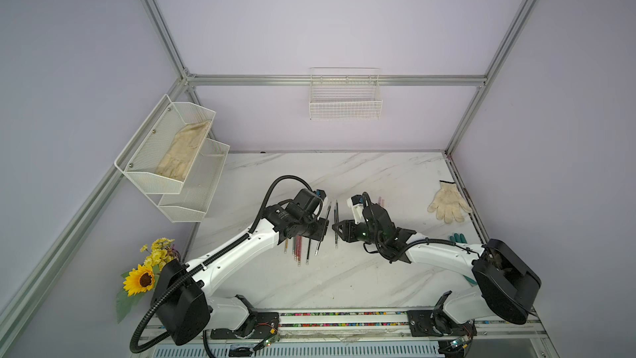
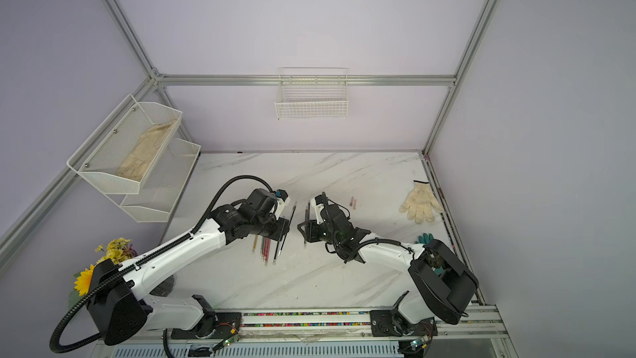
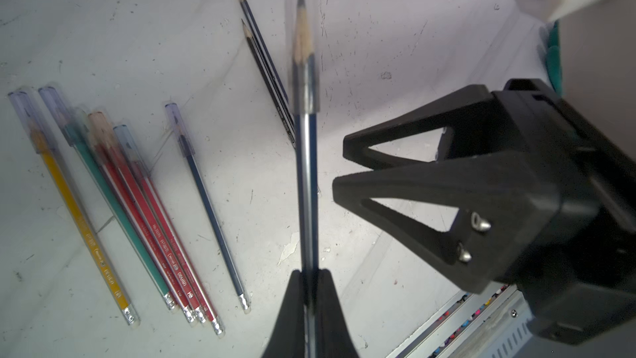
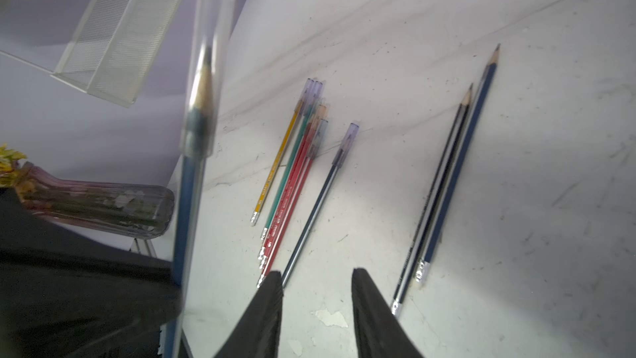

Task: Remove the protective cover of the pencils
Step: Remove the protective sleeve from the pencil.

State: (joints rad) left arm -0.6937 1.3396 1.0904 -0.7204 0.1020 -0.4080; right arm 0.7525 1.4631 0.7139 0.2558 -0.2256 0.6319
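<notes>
In a top view, your left gripper [image 1: 321, 229] was clamped on a blue pencil [image 1: 325, 216] held above the counter [image 1: 378, 270], between the capped pencils [image 1: 298, 253] and two bare pencils [image 1: 337, 210]. In the left wrist view its clear cap [image 3: 304, 74] was on, and your right gripper [image 3: 340, 161] stood just beside the shaft. In the right wrist view those jaws were partly open and empty. Closing on the shaft instead of the cap could drag the pencil out of the hold or snap its tip.

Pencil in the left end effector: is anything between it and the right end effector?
Nothing visible does. The open right end effector is beside the held pencil, with only bare table showing through the gap.
</notes>
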